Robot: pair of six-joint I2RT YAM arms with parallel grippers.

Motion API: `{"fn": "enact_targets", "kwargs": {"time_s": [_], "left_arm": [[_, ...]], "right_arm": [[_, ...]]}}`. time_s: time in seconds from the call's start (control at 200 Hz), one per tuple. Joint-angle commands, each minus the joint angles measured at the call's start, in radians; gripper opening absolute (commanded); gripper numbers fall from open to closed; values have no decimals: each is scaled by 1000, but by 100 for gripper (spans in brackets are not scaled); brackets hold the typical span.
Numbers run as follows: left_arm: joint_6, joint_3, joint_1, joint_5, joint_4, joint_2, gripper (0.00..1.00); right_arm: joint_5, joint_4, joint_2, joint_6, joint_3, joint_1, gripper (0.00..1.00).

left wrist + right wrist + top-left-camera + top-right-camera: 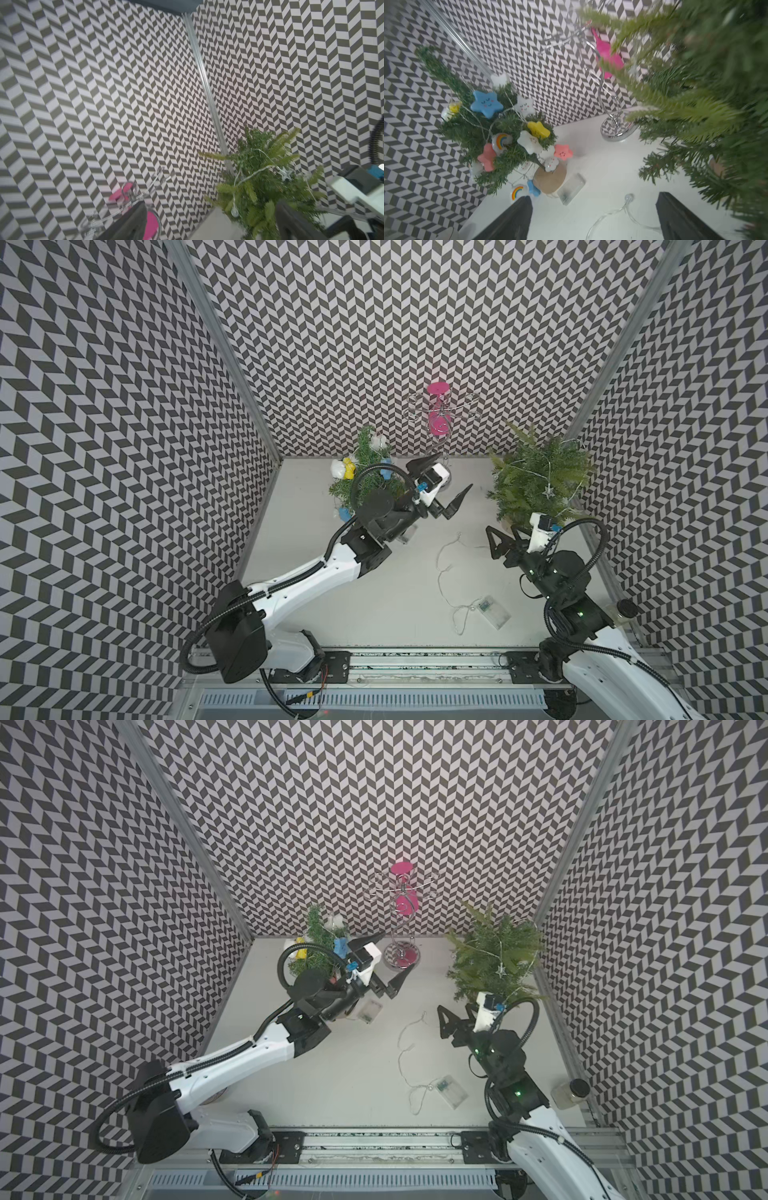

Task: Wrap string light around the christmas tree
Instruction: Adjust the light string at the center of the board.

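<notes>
Right gripper (pixel 502 531) is seen wide open, empty; the loose string light (pixel 439 576) is laid just beside it, toward the table (pixel 365 597) middle, stretched front-to-back. Left gripper (pixel 455 471), also wide, is farther.

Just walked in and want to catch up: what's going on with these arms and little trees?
Two arms are dressing the christmas tree by the right arm with a string light. Some wire already drapes its branches; the rest trails loose across the table to a clear battery box. The left gripper and right gripper are both open, holding nothing. The other tree carries coloured star lights.
</notes>
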Motion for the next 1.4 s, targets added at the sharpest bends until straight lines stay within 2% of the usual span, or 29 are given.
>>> {"fn": "enact_targets", "kwargs": {"time_s": [0.0,0.065,0.215,0.33,0.406,0.491,0.536,0.596,0.661,0.841,0.951,1.046,1.146,1.337,1.397], "left_arm": [[-205,-128,13,21,-72,-103,94],[-256,-204,18,8,-88,-139,93],[-352,-356,34,18,-71,-188,90],[-384,-434,40,27,-52,-200,87],[-392,-466,45,29,-39,-213,86],[-389,-490,46,32,-52,-238,85],[-398,-501,51,39,-49,-247,85],[-400,-510,52,56,-45,-255,83],[-401,-515,52,74,-41,-254,82],[-400,-521,51,75,-33,-249,83],[-404,-531,50,97,-15,-259,82],[-400,-534,51,98,-15,-268,82],[-394,-542,51,80,-22,-284,82],[-390,-545,50,80,-18,-287,82],[-388,-547,52,72,-16,-285,82]], "right_arm": [[111,-152,116,11,98,108,95],[190,-189,149,41,111,169,95],[98,-197,242,79,83,208,94],[146,-242,361,104,108,318,91],[137,-226,396,107,88,373,86],[87,-204,409,119,45,387,79],[63,-208,409,127,25,395,72],[14,-200,401,143,-10,409,68],[19,-191,389,176,-33,462,70],[82,-339,387,210,21,605,70],[91,-353,415,209,27,627,72],[152,-410,505,244,60,654,72],[190,-431,571,276,87,684,65],[189,-432,633,290,95,692,41],[213,-409,646,284,96,693,39]]}}
